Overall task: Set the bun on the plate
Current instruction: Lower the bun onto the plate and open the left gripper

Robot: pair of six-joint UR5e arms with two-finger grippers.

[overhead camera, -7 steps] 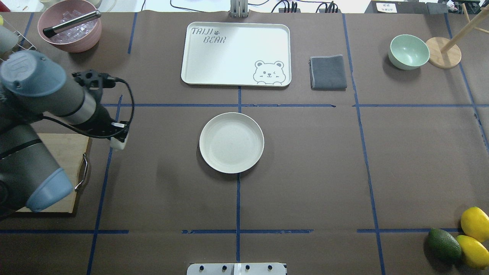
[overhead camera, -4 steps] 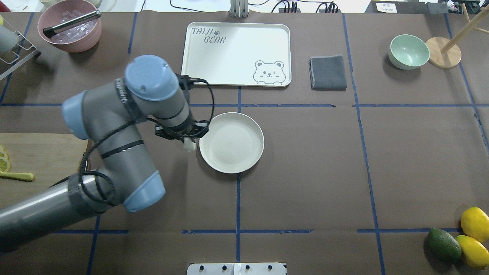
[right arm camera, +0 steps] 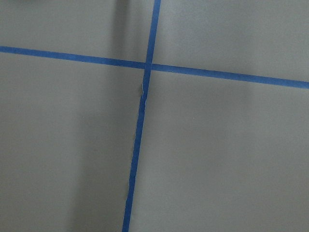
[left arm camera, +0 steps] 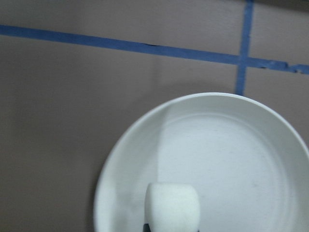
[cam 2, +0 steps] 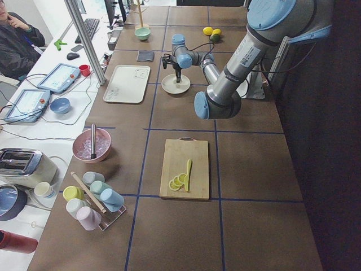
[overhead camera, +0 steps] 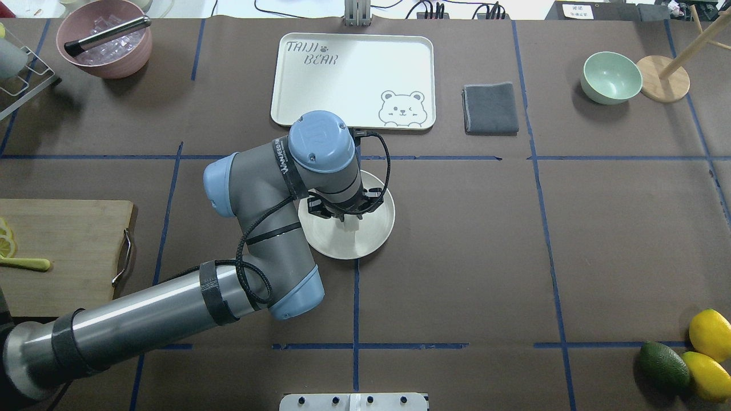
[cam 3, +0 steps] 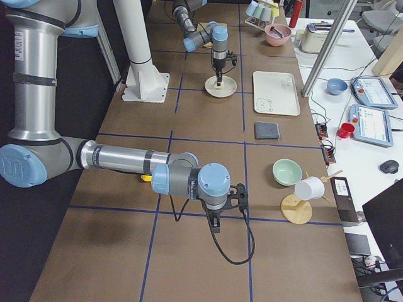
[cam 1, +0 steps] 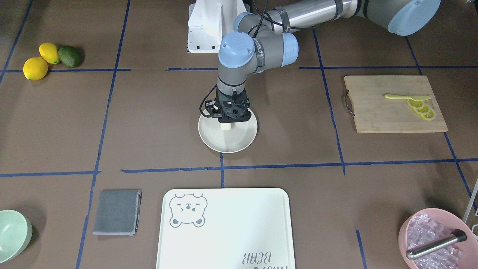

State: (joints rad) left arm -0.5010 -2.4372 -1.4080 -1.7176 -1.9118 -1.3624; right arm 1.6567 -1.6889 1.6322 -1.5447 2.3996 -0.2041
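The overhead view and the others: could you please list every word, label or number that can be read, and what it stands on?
"TAIJI BEAR": printed on the white tray, in one corner.
Lettering on the left arm, near its wrist: too blurred to read.
White label beyond the table's far edge: too small to read.

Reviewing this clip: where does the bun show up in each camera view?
Front-facing: bun at centre, over the plate.
Overhead: centre, over the plate.
Exterior left: too small to make out; plate top centre.
Exterior right: likewise; plate top centre.
Left wrist: bottom centre.
Right wrist: not in view.
Shared landmark: the plate.
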